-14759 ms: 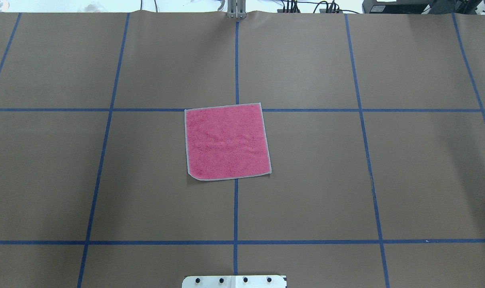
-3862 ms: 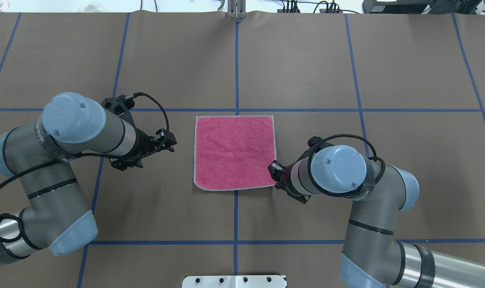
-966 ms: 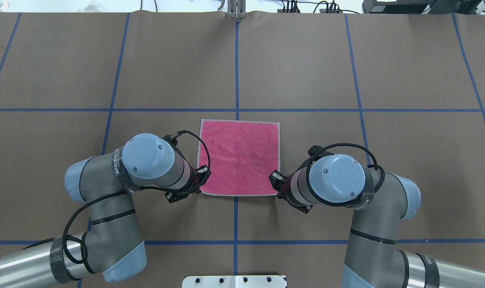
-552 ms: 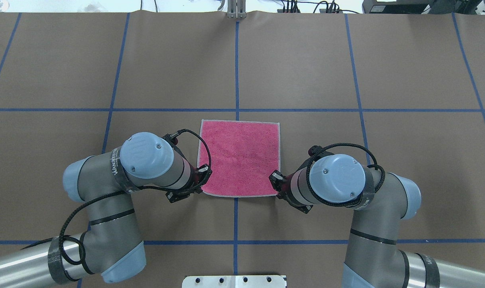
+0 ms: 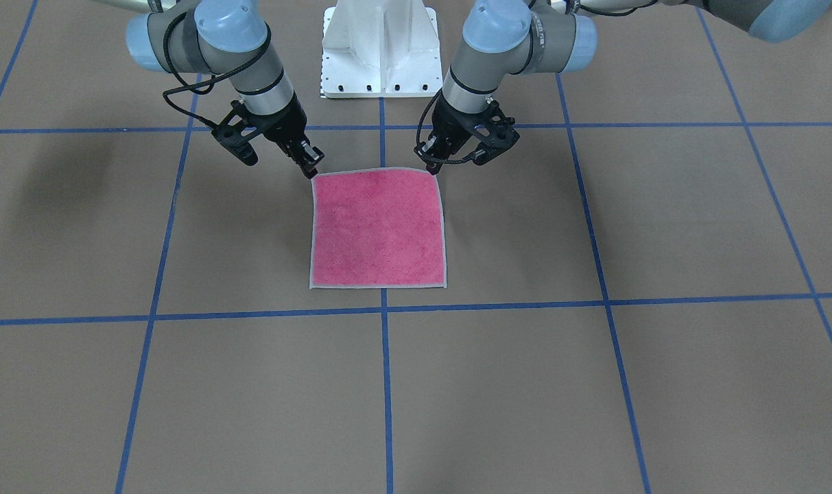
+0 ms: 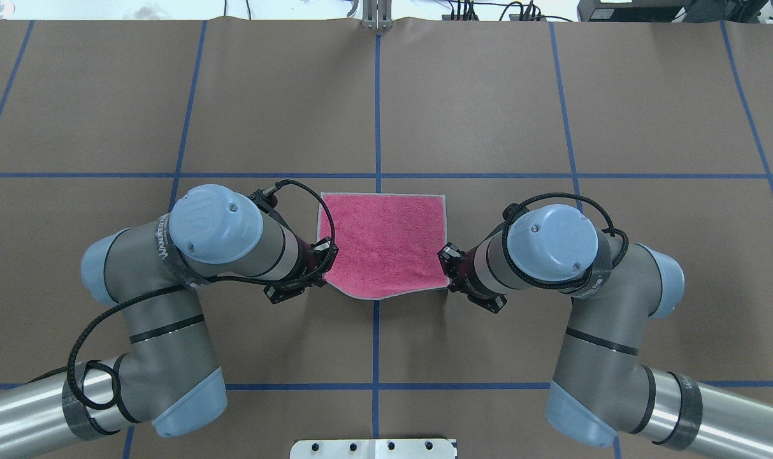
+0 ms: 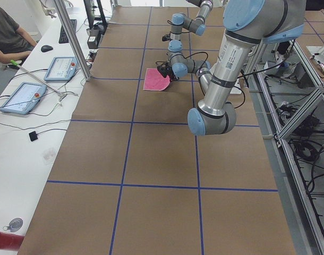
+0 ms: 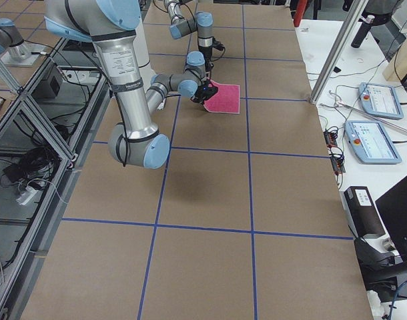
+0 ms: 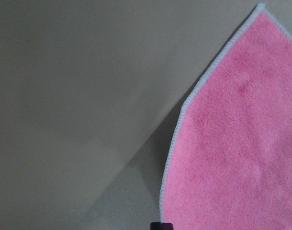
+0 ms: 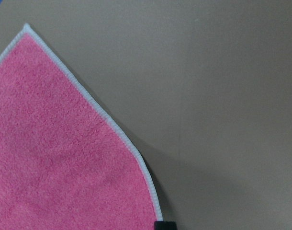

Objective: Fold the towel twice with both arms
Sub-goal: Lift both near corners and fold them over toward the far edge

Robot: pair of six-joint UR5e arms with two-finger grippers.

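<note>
Towel (image 6: 384,242) held at corners
Left gripper (image 5: 432,167) and right gripper (image 5: 312,171), angled inward, are clamped on its near corners, held off the table (image 6: 488,95).

One towel (image 6: 386,245), two arms (left arm (image 6: 214,229), right arm (image 6: 552,248)), one white base (image 5: 381,41).

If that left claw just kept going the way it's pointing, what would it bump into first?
The left gripper points down at the towel corner it pinches, so likely that cloth, then the brown table cover just beneath; depth is hard to judge.
</note>
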